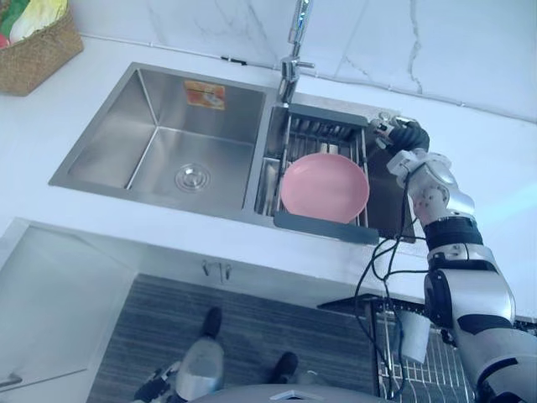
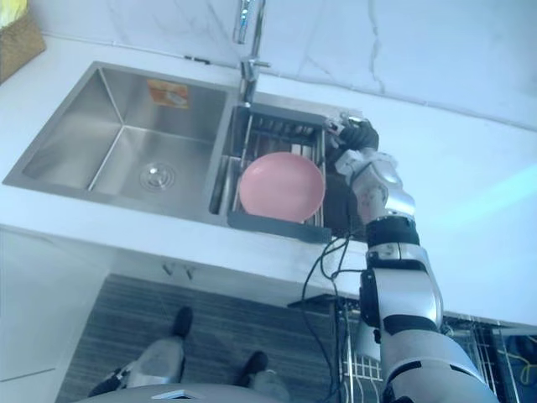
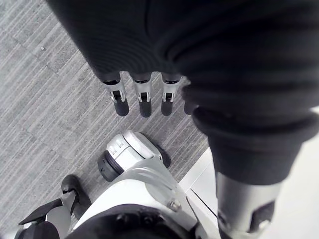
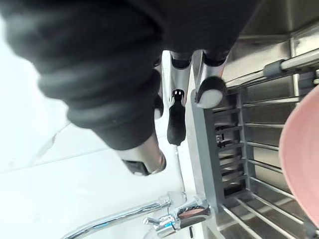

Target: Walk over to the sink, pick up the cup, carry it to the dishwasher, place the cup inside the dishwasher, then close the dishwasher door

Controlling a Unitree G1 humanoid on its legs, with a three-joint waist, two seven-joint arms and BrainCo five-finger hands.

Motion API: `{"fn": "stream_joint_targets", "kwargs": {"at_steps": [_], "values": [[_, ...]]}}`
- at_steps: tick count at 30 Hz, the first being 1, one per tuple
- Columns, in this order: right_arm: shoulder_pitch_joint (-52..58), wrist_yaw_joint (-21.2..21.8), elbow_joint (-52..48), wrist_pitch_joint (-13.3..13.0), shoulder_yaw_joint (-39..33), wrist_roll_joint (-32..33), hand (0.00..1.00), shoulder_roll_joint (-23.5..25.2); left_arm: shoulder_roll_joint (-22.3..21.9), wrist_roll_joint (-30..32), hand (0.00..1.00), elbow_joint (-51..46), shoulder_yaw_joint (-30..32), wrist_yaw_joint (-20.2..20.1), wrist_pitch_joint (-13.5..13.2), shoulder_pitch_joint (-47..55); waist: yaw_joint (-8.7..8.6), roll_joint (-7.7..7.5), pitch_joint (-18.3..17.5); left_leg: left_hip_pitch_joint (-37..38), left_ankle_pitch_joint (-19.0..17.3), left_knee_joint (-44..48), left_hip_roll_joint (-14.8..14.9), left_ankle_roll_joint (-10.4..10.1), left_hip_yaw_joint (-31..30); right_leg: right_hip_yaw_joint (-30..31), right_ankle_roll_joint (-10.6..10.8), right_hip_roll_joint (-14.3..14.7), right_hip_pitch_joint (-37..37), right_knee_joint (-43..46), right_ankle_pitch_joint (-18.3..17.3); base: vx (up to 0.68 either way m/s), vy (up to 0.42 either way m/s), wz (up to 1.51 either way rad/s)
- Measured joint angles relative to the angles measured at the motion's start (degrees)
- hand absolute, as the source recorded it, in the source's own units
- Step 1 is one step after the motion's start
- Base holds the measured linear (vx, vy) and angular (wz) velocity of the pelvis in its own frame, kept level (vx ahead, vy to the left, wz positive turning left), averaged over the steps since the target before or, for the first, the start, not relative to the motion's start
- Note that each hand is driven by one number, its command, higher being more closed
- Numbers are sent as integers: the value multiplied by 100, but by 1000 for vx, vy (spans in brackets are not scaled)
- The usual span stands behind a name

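Cup: pale cup (image 1: pixel 414 336) stands in the dishwasher rack (image 1: pixel 436 379), below the counter's (image 1: pixel 252 245) front edge, just beside the right arm. Partly hidden by cables.
Right hand: (image 1: pixel 396 132) over the far right corner of the sink (image 1: pixel 151 109), at the far end of the drain rack (image 1: pixel 323 134). In the right wrist view the fingers (image 4: pixel 177 119) are curled nearly shut above the rack's grey frame, holding nothing.
Left hand: (image 3: pixel 144 102) hangs over the grey floor, fingers straight, holding nothing.
Plate: pink plate (image 1: pixel 324 186) lies on the drain rack, in the sink's right bowl, toward the front edge.
Left bowl: bare steel, drain (image 1: pixel 192 176) in the middle.
Tap: (image 1: pixel 291 67) on the sink's back edge, between the two bowls.
Basket: wicker basket (image 1: pixel 33 54) at the counter's far left corner.
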Motion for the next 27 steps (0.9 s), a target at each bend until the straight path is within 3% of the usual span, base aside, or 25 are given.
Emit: {"fn": "stream_joint_targets", "kwargs": {"at_steps": [1,7,13,16,19,27], "values": [[86,61,-37,35,4,-69,0,4,0,0,0,10,-1,7,1,1,-3,-2,-19,0,-1,0,0,2,2,2,0,0,1,-3,4,0,0,0],[228,88,-36,37,90,-1851,0,4,3,-2,0,12,-27,58,72,21,-44,-9,-75,5,15,0,1,24,58,54,46,4,3,-73,86,0,3,-4],[38,455,64,28,1094,-3599,0,-10,22,-11,0,20,-82,143,119,90,-82,-16,-214,45,11,0,-4,39,129,110,47,3,26,-145,138,8,3,-6],[-137,568,241,4,1313,-3915,0,-14,20,-12,0,22,-86,143,153,93,-71,-15,-214,99,7,-1,-9,40,114,85,56,3,120,-194,155,-6,-1,3],[-327,666,243,-153,1604,-4456,0,-16,20,-11,0,21,-87,141,180,96,-68,-13,-216,95,-17,-1,-34,31,74,37,41,6,178,-290,175,-22,11,8],[-455,623,249,-1024,2377,-6608,0,-85,26,-3,0,-1,-89,101,309,97,75,-13,-215,68,-24,-1,-114,53,-63,-99,107,-25,264,-368,171,5,11,9]]}}
